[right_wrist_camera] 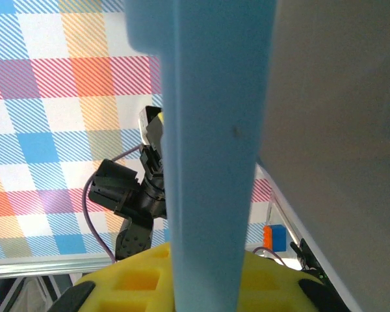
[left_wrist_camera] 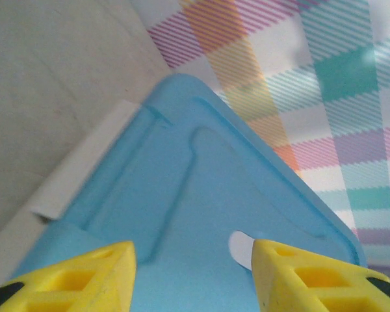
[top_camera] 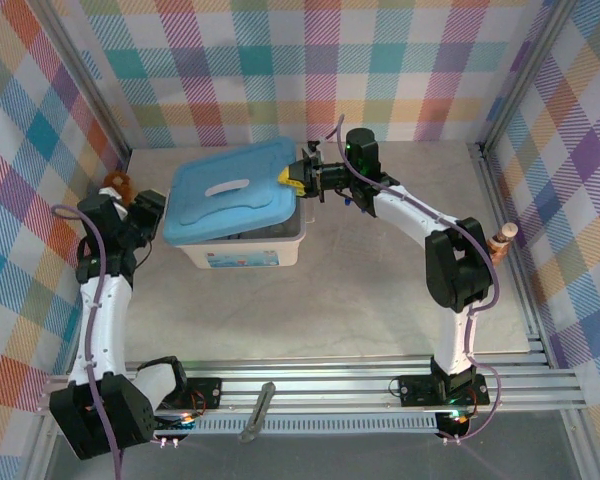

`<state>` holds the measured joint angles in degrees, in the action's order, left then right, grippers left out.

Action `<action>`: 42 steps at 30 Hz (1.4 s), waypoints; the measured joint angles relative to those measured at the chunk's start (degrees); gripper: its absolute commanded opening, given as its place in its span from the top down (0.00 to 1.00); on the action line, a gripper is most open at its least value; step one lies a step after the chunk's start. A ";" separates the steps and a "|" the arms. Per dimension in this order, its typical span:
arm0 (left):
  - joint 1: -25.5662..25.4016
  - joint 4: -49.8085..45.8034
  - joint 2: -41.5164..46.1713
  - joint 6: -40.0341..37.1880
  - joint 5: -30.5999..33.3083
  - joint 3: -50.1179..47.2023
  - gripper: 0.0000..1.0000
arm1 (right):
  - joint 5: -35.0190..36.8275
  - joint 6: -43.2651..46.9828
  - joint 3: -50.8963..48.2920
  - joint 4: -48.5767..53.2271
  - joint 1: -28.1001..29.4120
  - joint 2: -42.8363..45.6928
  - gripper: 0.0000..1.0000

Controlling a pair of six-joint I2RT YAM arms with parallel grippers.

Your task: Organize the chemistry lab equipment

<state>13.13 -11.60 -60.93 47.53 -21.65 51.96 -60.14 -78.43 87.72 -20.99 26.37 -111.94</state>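
Observation:
The glass beakers, flask and tweezers are hidden from view; blue caps, likely of the capped tubes, show under my right arm. A light-blue lid (top_camera: pixel 230 190) lies askew over a white bin (top_camera: pixel 248 252). My right gripper (top_camera: pixel 298 178) is shut on the lid's right edge; in the right wrist view the lid edge (right_wrist_camera: pixel 211 162) runs up from between the yellow fingers (right_wrist_camera: pixel 136 279). My left gripper (top_camera: pixel 148 212) hovers at the lid's left side, open, its yellow fingertips (left_wrist_camera: pixel 84 273) spread above the lid (left_wrist_camera: pixel 201 195) without touching it. The bin's white rim (left_wrist_camera: pixel 78 169) shows under the lid.
A brown teddy bear (top_camera: pixel 118 185) sits behind my left gripper by the left wall. A brown-and-white bottle-shaped figure (top_camera: pixel 500 240) stands at the right wall. A slim grey tool (top_camera: pixel 258 410) lies on the front rail.

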 measured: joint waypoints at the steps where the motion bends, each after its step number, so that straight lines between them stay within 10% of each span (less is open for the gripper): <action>1: -1.25 0.46 -0.96 -0.02 -0.07 0.39 0.50 | 0.00 0.00 -0.09 -0.04 -0.07 0.00 0.82; 17: -10.93 4.92 -8.92 -0.68 3.30 2.32 0.51 | 0.04 1.27 -3.98 0.07 -1.75 0.00 0.74; 25: -12.31 5.33 -10.71 -1.14 4.90 3.23 0.51 | 0.90 4.11 -4.00 3.19 -2.05 0.15 0.50; 42: -12.92 6.21 -10.88 -1.11 5.92 3.15 0.52 | 13.18 29.73 10.36 42.97 -2.03 4.87 0.37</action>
<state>0.21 -5.39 -71.81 46.41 -15.73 55.11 -46.96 -48.71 98.08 21.98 24.34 -107.07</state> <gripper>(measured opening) 0.483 0.631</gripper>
